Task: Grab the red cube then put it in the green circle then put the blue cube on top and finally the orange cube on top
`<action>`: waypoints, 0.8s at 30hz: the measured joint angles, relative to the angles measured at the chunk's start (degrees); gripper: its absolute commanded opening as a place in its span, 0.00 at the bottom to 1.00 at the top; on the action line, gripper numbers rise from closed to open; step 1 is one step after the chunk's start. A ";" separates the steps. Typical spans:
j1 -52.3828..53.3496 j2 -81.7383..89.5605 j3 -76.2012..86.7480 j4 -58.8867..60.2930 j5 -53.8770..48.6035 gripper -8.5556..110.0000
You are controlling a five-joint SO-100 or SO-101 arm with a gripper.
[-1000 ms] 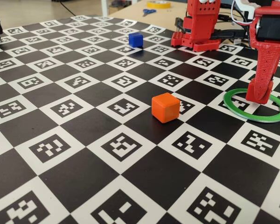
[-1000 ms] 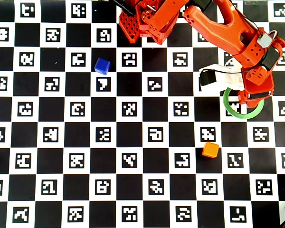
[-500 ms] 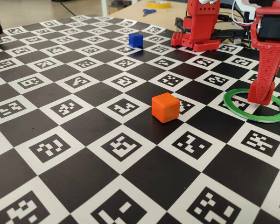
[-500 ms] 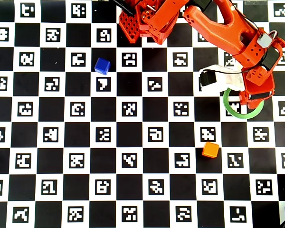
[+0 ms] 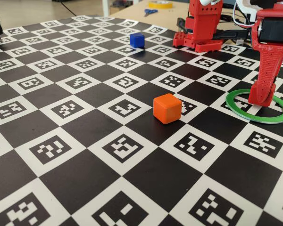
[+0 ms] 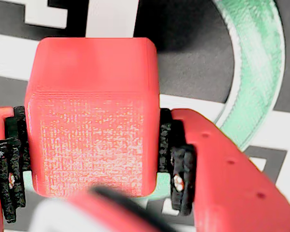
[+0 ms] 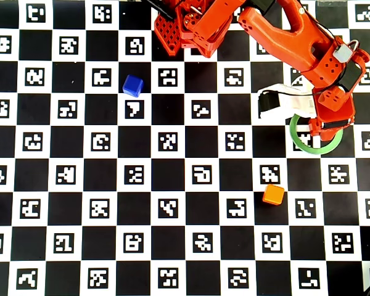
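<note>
Little has shifted over the last second: the gripper hangs over the green circle much as before, its tip edging only slightly within the ring in the fixed view, while the blue and orange cubes lie exactly where they were. The wrist view shows the red cube clamped between the two fingers, whose dark pads press its left and right faces; the cube sits square to the jaws, one flat face toward the camera, with no long axis to speak of. Behind it an arc of the green circle curves down the right of that view over the checkered marker board, so the cube is above the ring's open centre or its inner edge; whether it touches the board cannot be told. From overhead the arm reaches from its base at the top to the ring on the right, covering the ring's upper right part, and the cube itself is hidden there. The ring's visible interior holds nothing but board pattern. The blue cube rests well apart at upper left, the orange cube below and left of the ring, each flat on the board and turned slightly off its grid. Scissors and a yellow tape roll lie on the far table in the fixed view.
</note>
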 measured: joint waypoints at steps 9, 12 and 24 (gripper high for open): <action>0.00 -0.97 0.18 0.00 0.26 0.19; 0.00 -0.97 0.18 -0.26 0.26 0.22; -1.05 -1.05 0.18 -0.97 0.44 0.40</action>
